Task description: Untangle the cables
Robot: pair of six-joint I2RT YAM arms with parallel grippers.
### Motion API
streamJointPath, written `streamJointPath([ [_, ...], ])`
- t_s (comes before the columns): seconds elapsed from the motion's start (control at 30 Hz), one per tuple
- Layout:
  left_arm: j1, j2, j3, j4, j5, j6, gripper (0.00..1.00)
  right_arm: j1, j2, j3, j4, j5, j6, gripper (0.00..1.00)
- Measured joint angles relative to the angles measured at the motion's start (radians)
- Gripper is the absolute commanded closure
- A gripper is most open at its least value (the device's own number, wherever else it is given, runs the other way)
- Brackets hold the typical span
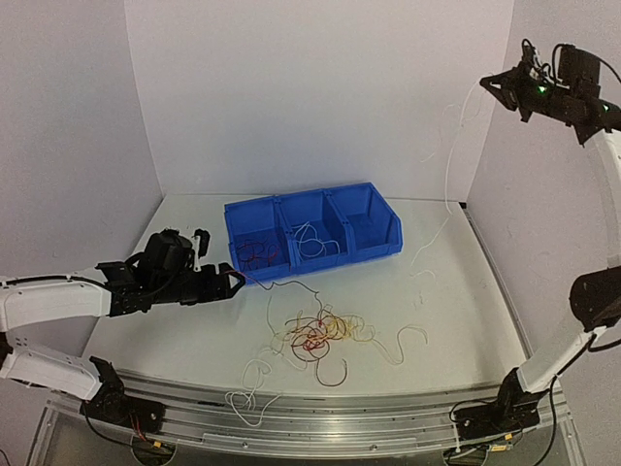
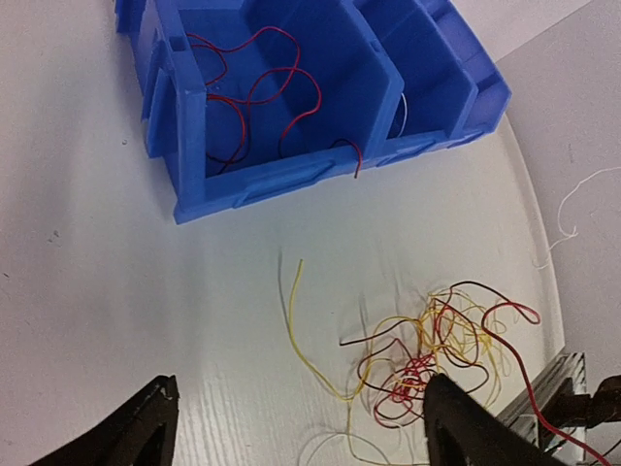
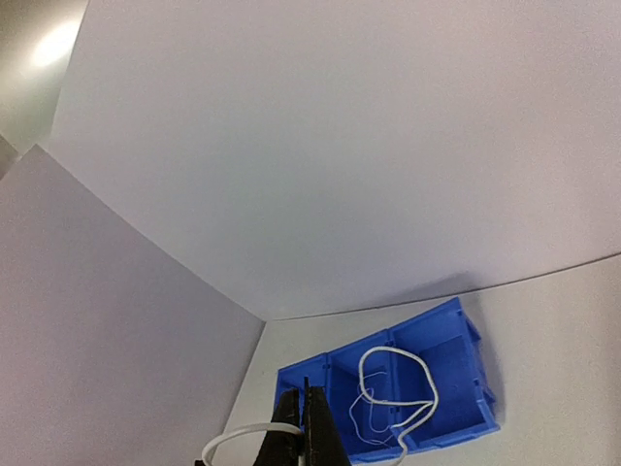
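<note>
The cables lie mostly as a tangle (image 1: 320, 335) of dark red, yellow-orange and white wires on the table in front of the blue bin (image 1: 374, 248). Dark red cables (image 2: 252, 107) sit in the bin's left compartment, and a white one (image 1: 312, 241) lies in the middle compartment. My left gripper (image 1: 236, 282) hovers low beside the bin's left front corner, open and empty. In the left wrist view, the tangle (image 2: 437, 349) lies by its right finger (image 2: 475, 432). My right gripper (image 1: 488, 85) is raised high at the right, shut on a white cable (image 1: 448, 175) that hangs down to the table.
Loose white cables (image 1: 247, 388) and a dark red loop (image 1: 335, 372) lie near the metal rail (image 1: 320, 422) at the table's front edge. White walls close in the back and both sides. The bin's right compartment (image 1: 364, 225) holds nothing I can see.
</note>
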Motion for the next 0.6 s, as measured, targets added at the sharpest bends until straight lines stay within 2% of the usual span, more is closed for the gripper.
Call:
streamJointPath([
  [0.23, -0.018, 0.017, -0.001, 0.065, 0.082, 0.038, 0.0, 0.172, 0.194, 0.252, 0.094, -0.019, 0.102, 1.0],
  [0.43, -0.033, 0.04, -0.015, 0.138, 0.219, 0.09, 0.0, 0.301, 0.257, 0.285, 0.245, 0.041, 0.157, 1.0],
  [0.6, -0.06, 0.119, -0.014, 0.129, 0.265, 0.114, 0.0, 0.413, 0.345, 0.307, 0.399, 0.13, 0.174, 1.0],
])
